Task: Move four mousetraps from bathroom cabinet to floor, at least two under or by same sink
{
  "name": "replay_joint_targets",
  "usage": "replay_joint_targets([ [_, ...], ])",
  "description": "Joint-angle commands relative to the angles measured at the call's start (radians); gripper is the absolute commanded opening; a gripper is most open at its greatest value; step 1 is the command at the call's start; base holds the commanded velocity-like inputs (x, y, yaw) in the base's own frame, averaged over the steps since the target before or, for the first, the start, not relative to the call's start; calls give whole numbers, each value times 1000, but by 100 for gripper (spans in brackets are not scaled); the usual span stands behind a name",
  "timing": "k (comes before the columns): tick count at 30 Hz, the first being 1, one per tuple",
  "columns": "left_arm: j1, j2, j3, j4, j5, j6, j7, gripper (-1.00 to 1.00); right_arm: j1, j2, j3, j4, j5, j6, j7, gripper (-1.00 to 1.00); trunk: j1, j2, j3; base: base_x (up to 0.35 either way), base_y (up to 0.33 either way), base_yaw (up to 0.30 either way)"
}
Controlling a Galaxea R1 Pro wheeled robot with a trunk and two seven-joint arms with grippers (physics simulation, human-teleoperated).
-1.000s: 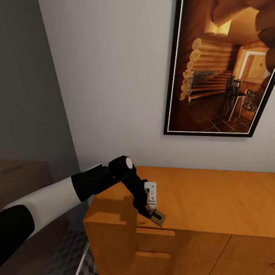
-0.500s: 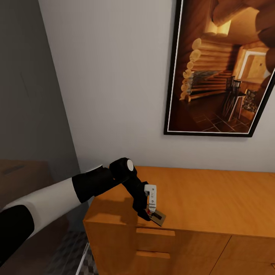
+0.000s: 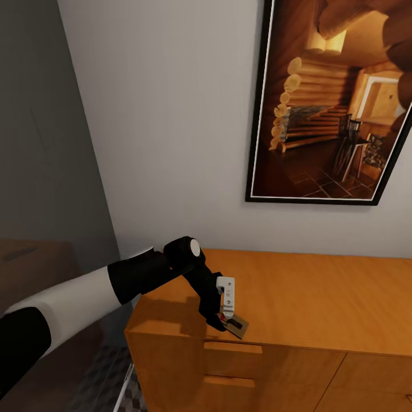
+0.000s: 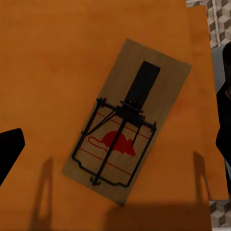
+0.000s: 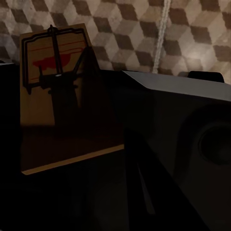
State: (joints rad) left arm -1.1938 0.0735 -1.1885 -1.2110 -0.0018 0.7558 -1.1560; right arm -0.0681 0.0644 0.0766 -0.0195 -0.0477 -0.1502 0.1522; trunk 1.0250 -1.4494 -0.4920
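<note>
A mousetrap (image 3: 237, 327) lies flat on the orange-brown cabinet (image 3: 320, 297), near the top's front left corner. My left gripper (image 3: 226, 321) hangs just over it, pointing down. In the left wrist view this mousetrap (image 4: 130, 120) shows a red mouse print and a dark wire bar. The left gripper (image 4: 117, 144) is open, one dark fingertip on each side of the board and apart from it. In the right wrist view a second mousetrap (image 5: 53, 72) is held close to the camera over the cube-patterned bathroom floor (image 5: 144, 29), with my right gripper (image 5: 91, 110) shut on it.
A large framed log-cabin picture (image 3: 337, 103) hangs on the white wall above the cabinet. Drawer fronts with bar handles (image 3: 229, 380) face me below the top. A dark grey wall (image 3: 40, 143) stands at the left, with tiled floor (image 3: 106, 375) beside the cabinet.
My left gripper has sunk slightly toward the mousetrap on the cabinet top. In the last half second it has not moved.
</note>
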Motion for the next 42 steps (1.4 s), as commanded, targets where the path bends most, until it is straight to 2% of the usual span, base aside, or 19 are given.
replay_joint_targets([
  [1, -1, 1, -1, -2, 0, 8, -2, 100, 0, 0, 8, 1, -7, -3, -2, -100, 0, -1, -1, 0, 0, 0],
  [12, -1, 32, 0, -16, 0, 5, -3, 100, -1, 0, 8, 1, -7, -3, -2, -100, 0, -1, -1, 0, 0, 0],
  [23, -1, 93, 1, -96, 3, 6, -8, 100, -1, 3, 8, 1, -7, -3, -2, -100, 0, -1, -1, 0, 0, 0],
  [32, -1, 99, -1, -96, 3, 7, -14, 100, -1, 4, 8, 1, -7, -3, -2, -100, 0, -1, -1, 0, 0, 0],
  [42, -1, 89, -1, -95, 3, 6, -14, 100, 0, 4, 8, 1, -7, -3, -2, -100, 0, -1, -1, 0, 0, 0],
])
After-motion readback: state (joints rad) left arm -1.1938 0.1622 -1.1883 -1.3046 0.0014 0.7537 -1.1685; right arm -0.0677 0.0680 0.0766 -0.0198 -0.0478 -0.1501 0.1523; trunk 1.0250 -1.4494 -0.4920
